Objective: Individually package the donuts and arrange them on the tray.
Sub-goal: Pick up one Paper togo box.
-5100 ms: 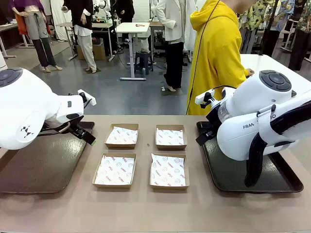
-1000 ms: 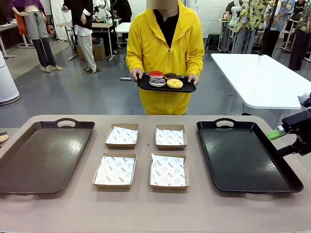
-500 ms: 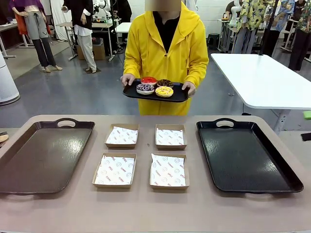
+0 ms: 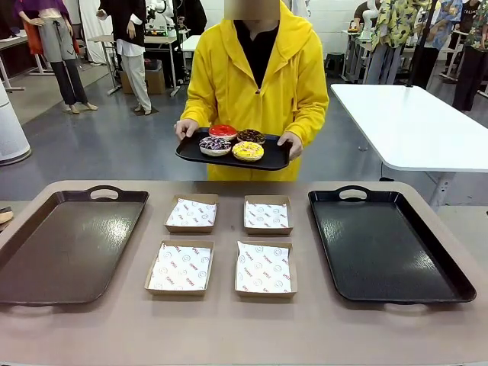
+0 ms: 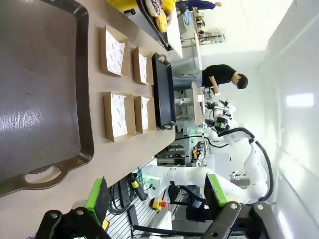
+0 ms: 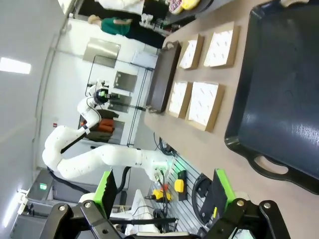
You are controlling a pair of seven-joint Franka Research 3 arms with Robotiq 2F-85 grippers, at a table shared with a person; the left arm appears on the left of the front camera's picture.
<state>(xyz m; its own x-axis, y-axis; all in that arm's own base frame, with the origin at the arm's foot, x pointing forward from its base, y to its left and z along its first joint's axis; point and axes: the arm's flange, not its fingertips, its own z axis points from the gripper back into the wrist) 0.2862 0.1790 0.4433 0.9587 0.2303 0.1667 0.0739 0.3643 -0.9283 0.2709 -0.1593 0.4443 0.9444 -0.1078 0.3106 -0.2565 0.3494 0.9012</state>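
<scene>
Four donuts (image 4: 232,142) sit on a small tray (image 4: 268,162) that the person (image 4: 229,76) grips at both ends, in the air beyond the boxes (image 4: 181,268), likely bringing them in for handover. The boxes lie open and paper-lined in a two-by-two block with the left tray (image 4: 69,252) and right tray (image 4: 389,252) flanking the boxes, probably staged for one donut per box. The left gripper (image 5: 156,193) and right gripper (image 6: 163,189) hang out past the boxes' sides, jaws wide apart, holding nothing, likely keeping clear.

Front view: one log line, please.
four iced ring donuts: unpacked, on person's small black tray | brown paper-lined cardboard boxes: on beige table
</scene>
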